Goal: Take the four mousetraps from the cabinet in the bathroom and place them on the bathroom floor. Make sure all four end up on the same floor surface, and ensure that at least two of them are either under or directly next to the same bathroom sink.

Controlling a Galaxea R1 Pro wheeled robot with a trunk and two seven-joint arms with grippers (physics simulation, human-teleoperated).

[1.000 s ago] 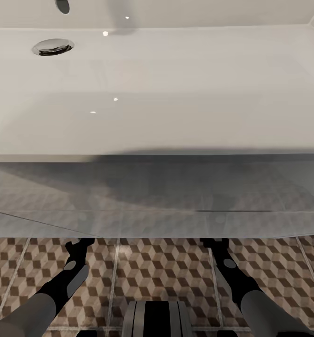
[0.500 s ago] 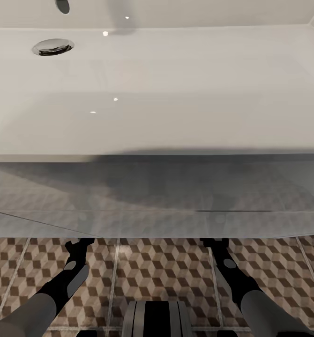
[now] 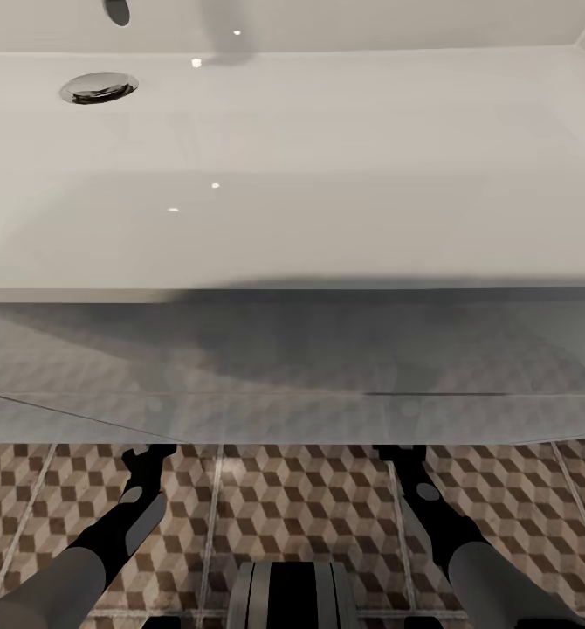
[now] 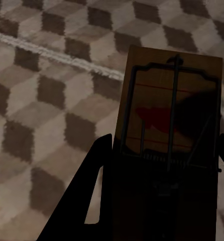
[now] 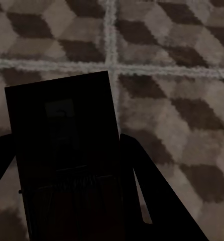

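Note:
A tan mousetrap [image 4: 170, 115] with dark wire and a red patch sits between the fingers of my left gripper [image 4: 162, 165], just above the cube-patterned bathroom floor [image 4: 41, 90]. A second mousetrap [image 5: 62, 130], dark in shadow, is held the same way in my right gripper [image 5: 67, 150], over the floor [image 5: 182, 100] near a grout crossing. In the head view both forearms, left [image 3: 135, 507] and right [image 3: 423, 498], reach forward low over the floor [image 3: 301, 507]; their tips are hidden under the front edge of a wide white basin [image 3: 292, 175]. The cabinet is out of view.
The white basin has a chrome drain [image 3: 99, 87] at its far left. Its greyish, semi-see-through front panel [image 3: 292, 376] hangs right in front of me, over both grippers. My base [image 3: 292, 594] shows at the bottom centre.

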